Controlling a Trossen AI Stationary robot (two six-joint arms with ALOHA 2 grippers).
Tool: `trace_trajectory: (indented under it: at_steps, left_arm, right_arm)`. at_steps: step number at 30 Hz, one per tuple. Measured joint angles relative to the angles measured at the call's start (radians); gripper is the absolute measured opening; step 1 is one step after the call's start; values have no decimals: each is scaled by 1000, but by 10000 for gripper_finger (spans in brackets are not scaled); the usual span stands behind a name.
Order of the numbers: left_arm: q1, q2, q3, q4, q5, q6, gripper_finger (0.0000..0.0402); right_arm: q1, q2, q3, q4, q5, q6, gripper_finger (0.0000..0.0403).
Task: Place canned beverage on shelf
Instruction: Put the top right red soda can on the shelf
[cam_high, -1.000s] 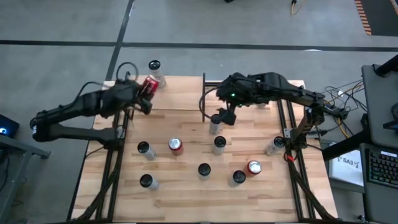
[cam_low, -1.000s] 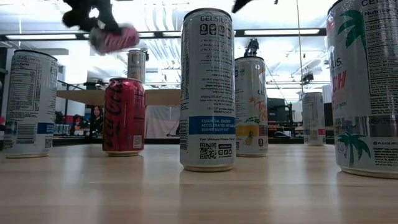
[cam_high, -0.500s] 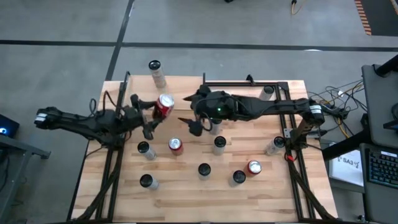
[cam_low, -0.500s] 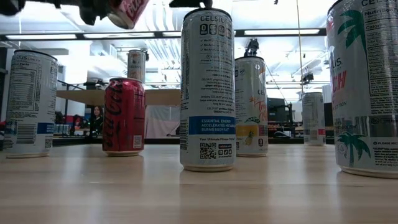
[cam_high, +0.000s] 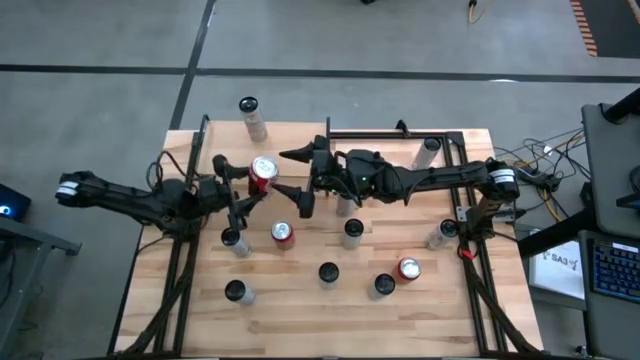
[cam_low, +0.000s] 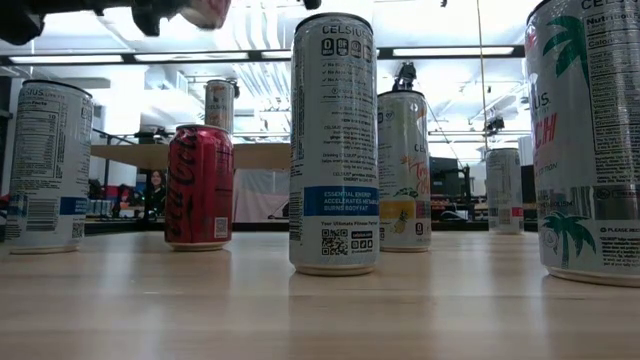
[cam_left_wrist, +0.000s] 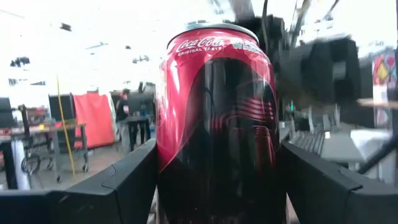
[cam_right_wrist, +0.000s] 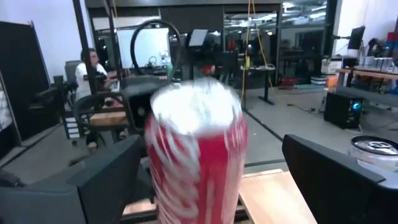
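The canned beverage is a red Coca-Cola can (cam_high: 262, 172), held upright high above the table's middle-left by my left gripper (cam_high: 250, 180), which is shut on it. In the low view only its bottom (cam_low: 203, 10) shows at the picture's top edge. My right gripper (cam_high: 298, 182) reaches in level from the right. It is open, and its fingers stand wide on either side of the can (cam_right_wrist: 198, 162) without touching it. The shelf (cam_high: 390, 147), pale planks in a black frame, stands at the table's far left. My left gripper pinches the can's side walls at the lower half of its body (cam_left_wrist: 163, 168) between its two fingers. The fingers come nearly level from the table's left. The can stands upright in the hold, top up, lifted well clear of the table.
Several cans stand about the table: a red one (cam_high: 283, 232) just near of the grippers, one (cam_high: 345, 205) under my right arm, one (cam_high: 248, 110) at the far left edge, others toward the near side (cam_high: 328, 272). One can (cam_high: 428, 150) shows at the shelf.
My left gripper has carried the can from the far left corner toward the table's middle and tipped it from slanting to upright. My right gripper has swung from pointing down to about level and reached toward the table's left, up to the can, staying open.
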Motion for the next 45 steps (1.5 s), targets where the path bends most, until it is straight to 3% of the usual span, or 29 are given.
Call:
trace_trajectory:
  at_steps: [11,14,19,24,31,37,45]
  left_arm:
    - [0,134,78,22,3,5,277]
    - [0,142,85,18,2,11,277]
    - [0,138,85,6,-13,11,307]
    - [0,123,95,-49,-21,1,318]
    - [5,58,95,-121,-25,-26,322]
    - [6,-44,94,-231,-105,-15,323]
    - [7,-191,93,-362,-170,90,324]
  right_arm:
    - [-6,83,73,13,-1,-27,377]
    - [-6,84,73,11,-2,-32,356]
    - [-6,84,73,19,-8,-21,284]
    - [-8,84,73,16,-3,-9,284]
    - [-23,84,132,-52,1,5,284]
    - [-45,82,223,-167,11,-5,284]
    - [-130,80,253,-255,109,-3,284]
